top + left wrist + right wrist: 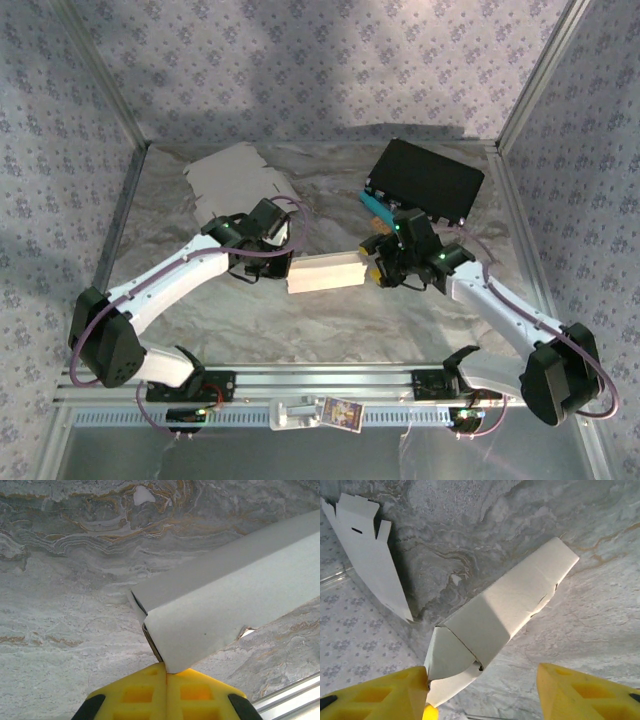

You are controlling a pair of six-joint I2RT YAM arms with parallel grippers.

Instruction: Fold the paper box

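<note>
The paper box (325,272) is held long axis left-right above the tabletop (400,325); the left hand (166,672) pinches its left end, the right hand (482,674) gapes around the other

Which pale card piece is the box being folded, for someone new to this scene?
Look above the centre of the marbled grey table. The paper box is the long cream block there, one end pinched in the left pincer; unlike the flat card sheet at the far left, it is folded into a raised shape.
</note>
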